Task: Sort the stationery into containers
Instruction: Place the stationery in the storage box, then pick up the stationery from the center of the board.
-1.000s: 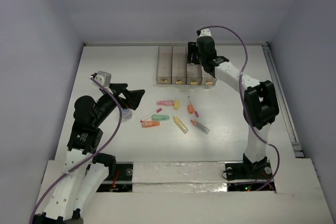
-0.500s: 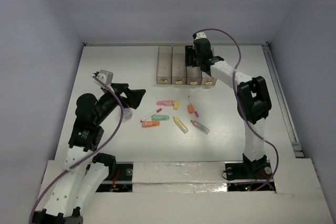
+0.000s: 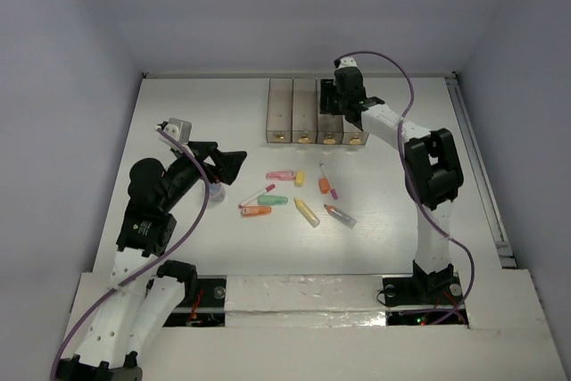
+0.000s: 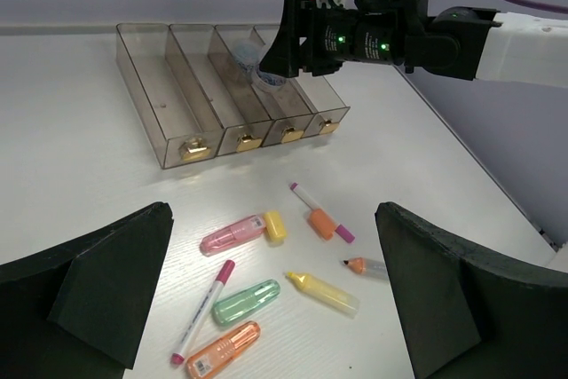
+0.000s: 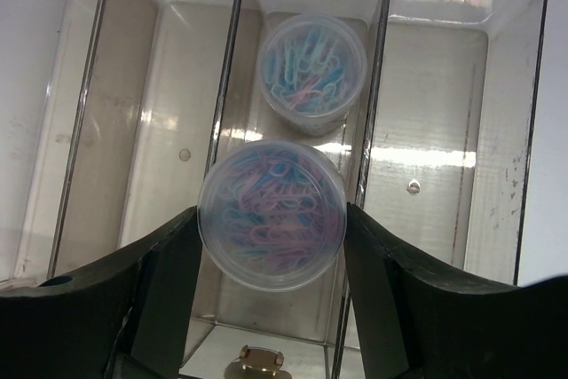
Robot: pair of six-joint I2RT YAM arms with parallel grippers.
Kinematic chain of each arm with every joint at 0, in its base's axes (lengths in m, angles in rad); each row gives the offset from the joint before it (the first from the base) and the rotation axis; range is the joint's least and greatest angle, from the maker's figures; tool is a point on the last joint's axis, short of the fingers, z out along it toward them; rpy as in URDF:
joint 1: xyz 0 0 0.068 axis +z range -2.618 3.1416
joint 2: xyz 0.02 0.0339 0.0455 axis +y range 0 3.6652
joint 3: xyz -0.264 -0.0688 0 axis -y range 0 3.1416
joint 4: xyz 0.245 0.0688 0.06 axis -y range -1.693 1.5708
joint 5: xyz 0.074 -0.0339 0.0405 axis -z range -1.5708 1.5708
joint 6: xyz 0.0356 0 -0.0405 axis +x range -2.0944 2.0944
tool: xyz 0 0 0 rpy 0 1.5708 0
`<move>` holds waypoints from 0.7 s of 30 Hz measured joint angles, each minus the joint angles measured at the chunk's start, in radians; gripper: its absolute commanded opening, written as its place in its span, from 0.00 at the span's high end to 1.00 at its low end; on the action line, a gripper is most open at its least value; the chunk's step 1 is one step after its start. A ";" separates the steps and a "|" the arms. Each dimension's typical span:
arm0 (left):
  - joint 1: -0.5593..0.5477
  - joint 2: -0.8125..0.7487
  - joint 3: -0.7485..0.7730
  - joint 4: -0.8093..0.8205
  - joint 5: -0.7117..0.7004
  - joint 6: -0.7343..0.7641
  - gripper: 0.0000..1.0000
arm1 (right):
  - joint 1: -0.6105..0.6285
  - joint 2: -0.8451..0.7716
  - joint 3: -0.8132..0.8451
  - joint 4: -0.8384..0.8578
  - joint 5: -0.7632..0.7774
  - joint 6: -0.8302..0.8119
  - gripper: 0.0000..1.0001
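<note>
My right gripper [image 5: 271, 241] is shut on a round clear tub of bluish-purple and pink clips [image 5: 271, 215], held above the third of the joined translucent bins [image 5: 439, 157]. A second such tub [image 5: 312, 62] lies deeper in that bin. In the top view the right gripper [image 3: 334, 100] hangs over the bins [image 3: 279, 113]. My left gripper [image 4: 284, 295] is open and empty above the loose markers: pink [image 4: 232, 234], green [image 4: 246, 300], orange [image 4: 223, 349], yellow [image 4: 321, 292] and grey [image 4: 368, 266].
A thin white pen with pink ends [image 4: 202, 310], an orange and pink pen [image 4: 321, 214] and a small yellow piece [image 4: 275, 226] lie among the markers. A small round bluish tub [image 3: 215, 192] sits on the table under the left arm. Walls enclose the table.
The right gripper with its tub has shifted slightly sideways over the bins. The left arm stayed still. The markers have not moved.
</note>
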 measured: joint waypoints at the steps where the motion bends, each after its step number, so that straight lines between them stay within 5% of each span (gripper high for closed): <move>1: 0.000 0.000 0.000 0.000 0.000 0.000 0.01 | -0.002 0.001 0.000 0.001 -0.002 0.002 0.51; 7: 0.003 0.005 0.000 0.000 0.000 -0.003 0.01 | -0.006 0.018 0.008 0.000 -0.012 0.008 0.46; 15: 0.009 0.005 0.000 0.000 0.000 -0.004 0.01 | -0.011 0.069 0.034 -0.008 -0.030 0.013 0.22; 21: 0.009 0.005 0.000 0.000 0.000 -0.006 0.01 | -0.013 0.075 0.062 -0.006 -0.041 0.012 0.20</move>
